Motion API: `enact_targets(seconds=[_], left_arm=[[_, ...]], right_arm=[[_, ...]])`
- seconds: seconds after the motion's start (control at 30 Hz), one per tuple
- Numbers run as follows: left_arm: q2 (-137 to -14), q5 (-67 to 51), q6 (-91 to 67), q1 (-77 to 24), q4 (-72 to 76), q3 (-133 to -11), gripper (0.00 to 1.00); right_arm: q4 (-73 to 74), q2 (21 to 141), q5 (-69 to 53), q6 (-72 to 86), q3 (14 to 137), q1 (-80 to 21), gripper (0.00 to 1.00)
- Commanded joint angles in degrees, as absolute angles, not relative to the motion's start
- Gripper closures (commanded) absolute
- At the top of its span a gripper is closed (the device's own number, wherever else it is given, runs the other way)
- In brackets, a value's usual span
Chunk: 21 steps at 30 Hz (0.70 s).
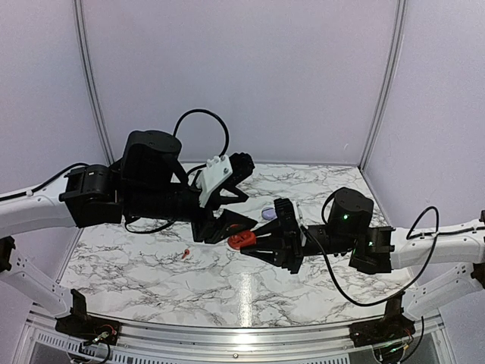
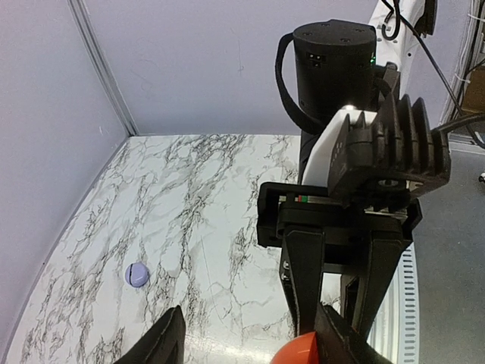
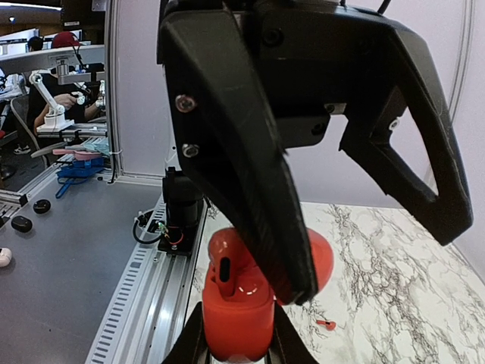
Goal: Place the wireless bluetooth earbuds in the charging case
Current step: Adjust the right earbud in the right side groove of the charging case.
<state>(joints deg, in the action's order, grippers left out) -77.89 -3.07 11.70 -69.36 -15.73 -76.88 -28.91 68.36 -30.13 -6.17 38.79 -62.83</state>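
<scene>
Red earbud (image 1: 186, 252) lies loose on the marble bench (image 1: 151, 282) nearest us. Just beyond, our right claw (image 1: 251, 243) is clamped on the open red charging case (image 3: 239, 311); our left claw (image 1: 236, 230) hovers half-spread right by it. Farther back sits a purple disc (image 1: 268, 214).

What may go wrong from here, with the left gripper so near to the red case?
1. The left gripper, jaws open, hangs right over the open charging case that the right gripper clamps. One finger looks almost against the case, so a small slip may knock it askew or out of the grip.
2. One earbud lies on the marble table, apart from the case. It is tiny, so a pinch may flick it away.
</scene>
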Motion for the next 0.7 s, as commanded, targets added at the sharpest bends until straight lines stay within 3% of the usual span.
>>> enact_targets(seconds=[0.0,0.17,0.37,0.5,0.67], left_arm=[[-77.7,0.2,12.1,-68.6,-15.4,-77.3,0.38],[-75.6,-3.2,11.7,-68.6,-12.8,-76.8,0.33],[-72.6,1.8,9.5,-68.2,-11.4,-77.8,0.32],[-69.3,1.1,10.3,-67.6,-13.8,-75.6,0.27],[-64.6,-10.8,15.4,-66.4,-15.2,-71.1,0.16]], right_arm=[[-32.1,67.0,-32.1,-6.3,40.9,-63.7,1.0],[-34.9,67.3,-31.1,-4.3,39.2,-63.1,1.0],[-36.2,67.3,-25.9,-2.1,37.5,-61.8,1.0],[-38.2,66.0,-30.1,-0.7,36.0,-59.8,1.0],[-35.9,66.1,-36.0,-2.3,37.0,-59.6,1.0]])
